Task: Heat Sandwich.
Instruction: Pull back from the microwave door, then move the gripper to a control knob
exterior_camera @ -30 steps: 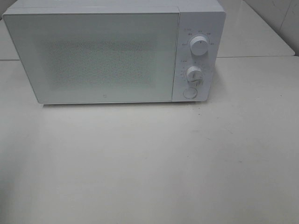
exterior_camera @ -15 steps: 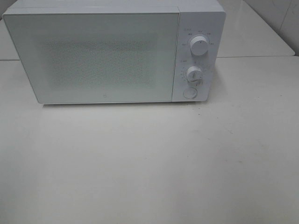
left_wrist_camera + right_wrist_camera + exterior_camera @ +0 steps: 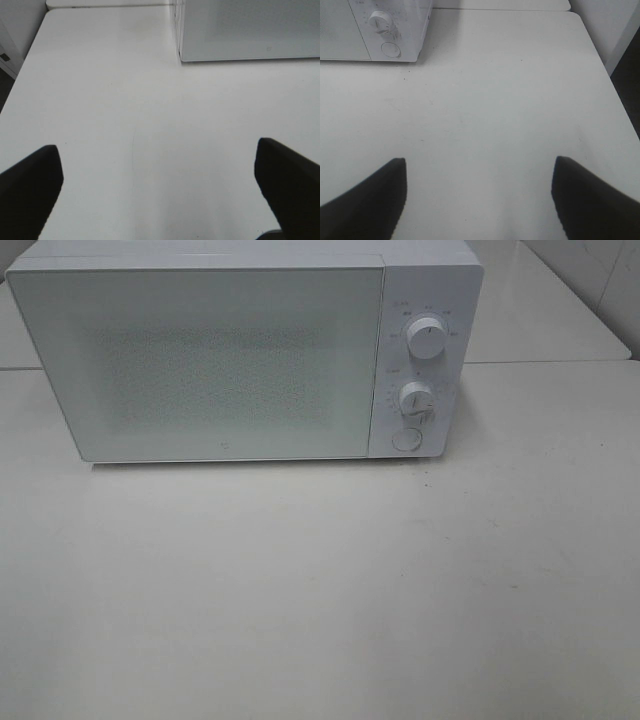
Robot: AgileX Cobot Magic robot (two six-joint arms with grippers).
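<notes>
Worktop: white. The microwave stands at its far edge with the door shut and the dials facing the arms, presumably so that either arm can reach them. The left gripper and right gripper hover toward the near edge, jaws spread wide, holding nothing. The sandwich shows in no view. It may be behind the shut door, but that cannot be told, so its position relative to either gripper is unknown.

Smooth plastic microwave — glossy table
</notes>
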